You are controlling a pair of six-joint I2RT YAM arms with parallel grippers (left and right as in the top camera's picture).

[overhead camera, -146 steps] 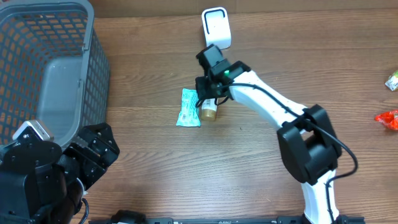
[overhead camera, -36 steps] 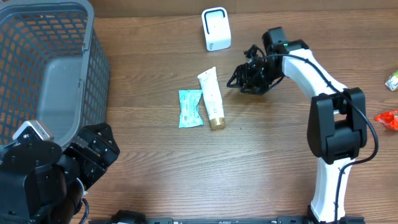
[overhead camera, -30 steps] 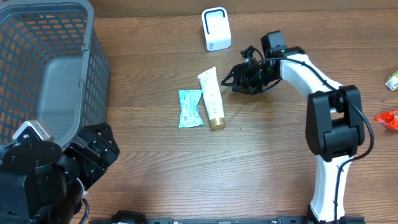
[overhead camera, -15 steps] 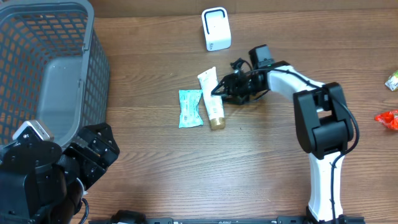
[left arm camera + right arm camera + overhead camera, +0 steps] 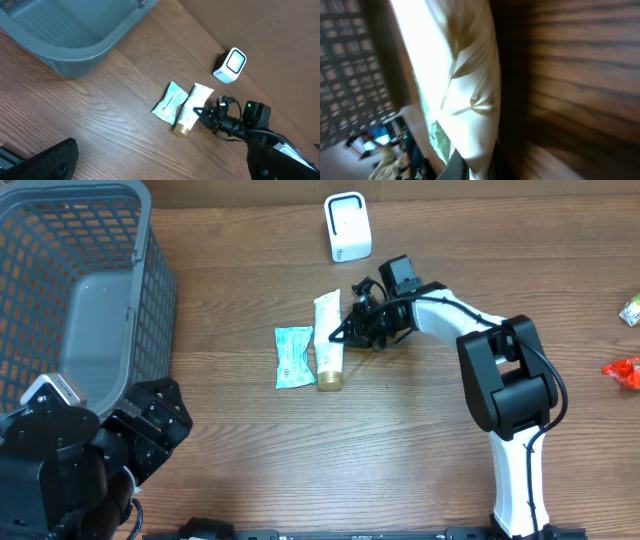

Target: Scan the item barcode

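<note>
Moved: tube [image 5: 328, 345] and teal packet [image 5: 291, 358] are seen pushed left, further off the scanner [image 5: 348, 225], compared with half a second ago. The right gripper [image 5: 343, 333] has been brought left to the tube and clenched from part open.
Surface: wooden table [image 5: 250, 470], brown grain, matte.
Room: a plain brown board [image 5: 260, 25] is seen just behind the scanner, past the table edge.
Counts: one scanner, one tube, one teal packet, one grey mesh basket [image 5: 150, 300], one red packet [image 5: 624, 370], one green-white packet [image 5: 631, 309], two arms.
Task item: white tube laid flat below the scanner and slightly left of it, apart from it, with the gold cap end pointed away from the scanner. The teal packet is laid just beside it on the side away from the gripper.
Right gripper: jaws clenched, tips set against the tube edge below the scanner. A pinch on the tube cannot be told.
Left gripper [image 5: 150, 425]: jaws released, nothing held, parked far below-left of the scanner.
Others: the basket is far left of the scanner; both small packets are far right of it.
</note>
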